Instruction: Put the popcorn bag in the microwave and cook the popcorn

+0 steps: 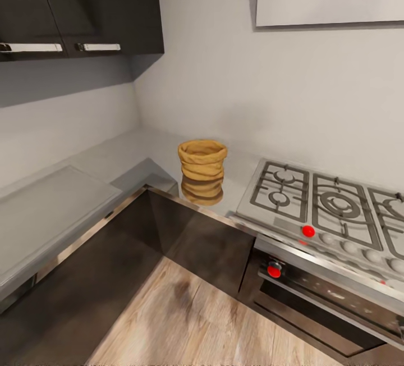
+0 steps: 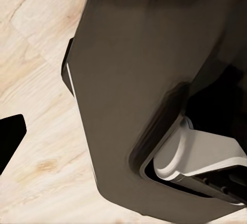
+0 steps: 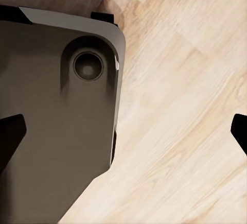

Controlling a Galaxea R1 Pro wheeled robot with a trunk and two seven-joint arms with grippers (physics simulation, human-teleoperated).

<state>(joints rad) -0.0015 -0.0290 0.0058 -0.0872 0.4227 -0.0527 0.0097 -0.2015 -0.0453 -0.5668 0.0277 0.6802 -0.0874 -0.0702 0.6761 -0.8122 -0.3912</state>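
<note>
This is a home kitchen: an L-shaped grey countertop (image 1: 120, 155) on dark cabinet fronts (image 1: 213, 245) wraps the corner, a gas hob (image 1: 331, 209) with grates and a red-knobbed steel oven (image 1: 331, 293) sit at four o'clock, dark wall cupboards (image 1: 78, 7) hang at eleven o'clock, above wood plank flooring (image 1: 185, 321).

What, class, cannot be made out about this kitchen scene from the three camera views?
- Tan-brown wrinkly popcorn bag, head view: contents hidden by its rolled rim.
- Grey-grated gas hob, head view: cut off by the right edge.
- Left and right wrist views: dark robot body over the pale wooden floor; end effector states unreadable.
</note>
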